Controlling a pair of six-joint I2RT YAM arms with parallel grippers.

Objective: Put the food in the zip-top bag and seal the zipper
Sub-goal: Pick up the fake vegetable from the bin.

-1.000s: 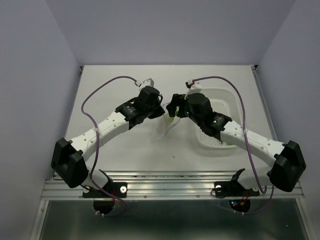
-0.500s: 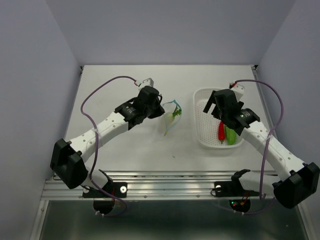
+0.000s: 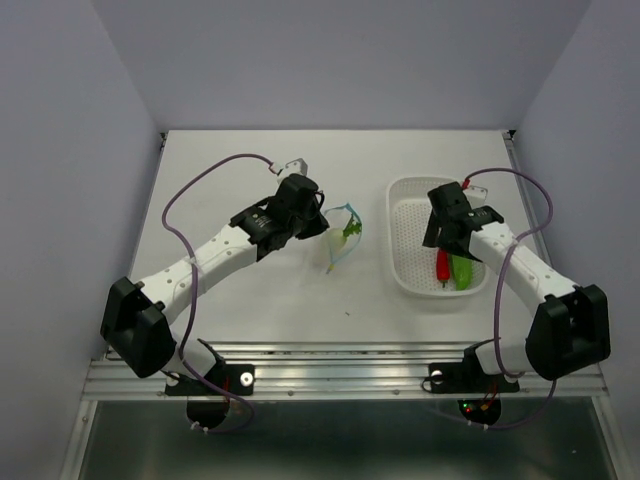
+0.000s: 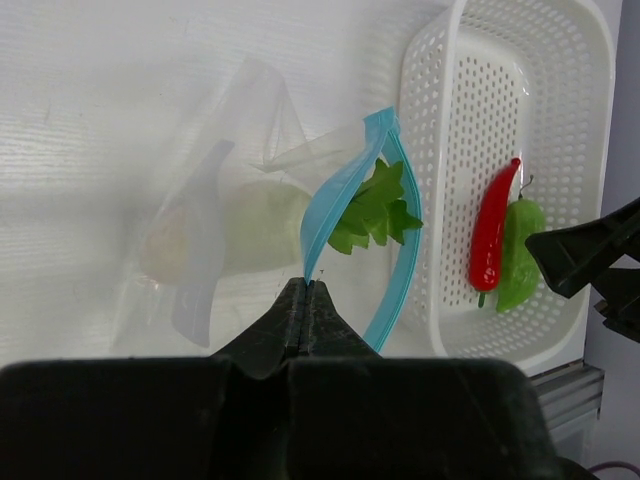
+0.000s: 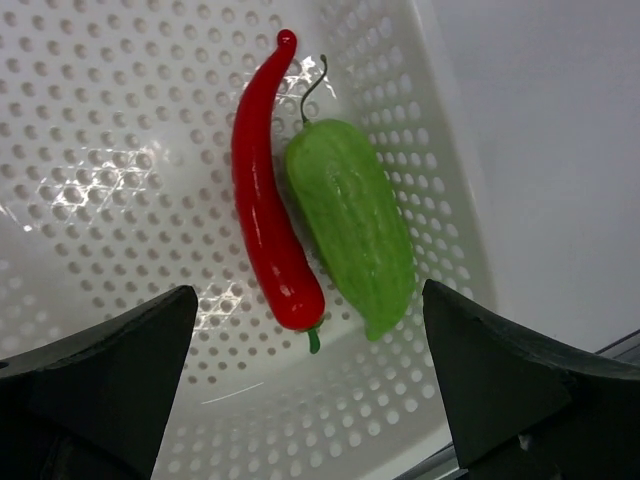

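Item one, the left gripper (image 4: 305, 300): jaws pressed fully together partway along the zipper (image 4: 340, 190), pinching one lip of the zip-top bag (image 4: 215, 215). We judge this hold serves to keep the mouth lifted and gaping so that food can be dropped in. The blue strip runs up and away from the jaws in one strand; the other hangs free to their right and meets it at the far end. Item two, the white radish (image 4: 262, 225): already inside the bag, just beyond the jaws, its long axis lying crosswise to them, pale root toward the closed bottom on their left, green leaves in the open mouth on their right. The bag itself hangs crumpled above the table (image 4: 150, 80). Item three, the right gripper (image 5: 307, 300): jaws spread wide, holding nothing, poised above the white basket (image 5: 100, 150). We take this as the stance for a pick. Item four, the red chili (image 5: 262, 190): on the basket floor between and just beyond the open fingers, long axis running straight away from them, tapered tip at the far end, green stem stub nearest. Item five, the green pod (image 5: 350, 225): beside the chili on its right, roughly parallel and touching or nearly so, curled stem pointing away, blunt end nearest. Two pieces are not yet bagged, and the zipper is unsealed.
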